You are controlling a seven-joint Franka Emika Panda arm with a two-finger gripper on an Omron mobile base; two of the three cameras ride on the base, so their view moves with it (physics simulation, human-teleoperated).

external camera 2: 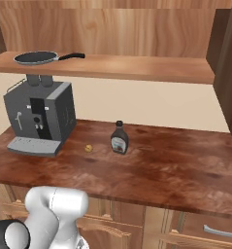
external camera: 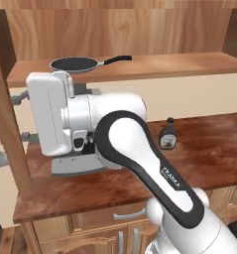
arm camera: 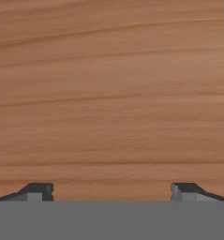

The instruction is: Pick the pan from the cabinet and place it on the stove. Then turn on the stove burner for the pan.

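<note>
- The pan [external camera 2: 36,58] sits on the open shelf [external camera 2: 137,67] of the cabinet [external camera 2: 117,29], at the shelf's left end, directly above the coffee machine [external camera 2: 40,116]; its thin black handle [external camera 2: 71,56] points right along the shelf.
- In the left base view the arm [external camera: 140,158] covers most of the coffee machine, leaving little more than its grey drip tray [external camera: 75,168] in sight.
- The pan's near rim [external camera: 74,64] shows above the arm's white housing; its underside cannot be seen.
- The fingers [arm camera: 112,192] stand wide apart, nothing between them; their two dark tips [arm camera: 38,191] rise at the bottom of the hand view, facing flat reddish-brown wood grain. Which cabinet panel that is I cannot tell.
- The word "FRANKA" is readable on the arm's dark band [external camera: 170,177] in the left base view.
- A small dark bottle [external camera 2: 119,138] stands on the counter [external camera 2: 175,170] to the right of the coffee machine; its label has a pale patch, but the print is too small to read.
- A tiny yellowish thing [external camera 2: 89,147] lies on the counter between the machine and the bottle; too small to tell what it is.
- The lower drawer fronts [external camera 2: 205,233] are cut off at the bottom edge, with a curved grey handle [external camera 2: 223,232] showing in part.
- A cabinet door [external camera 2: 231,73] is cropped at the right edge.
</note>
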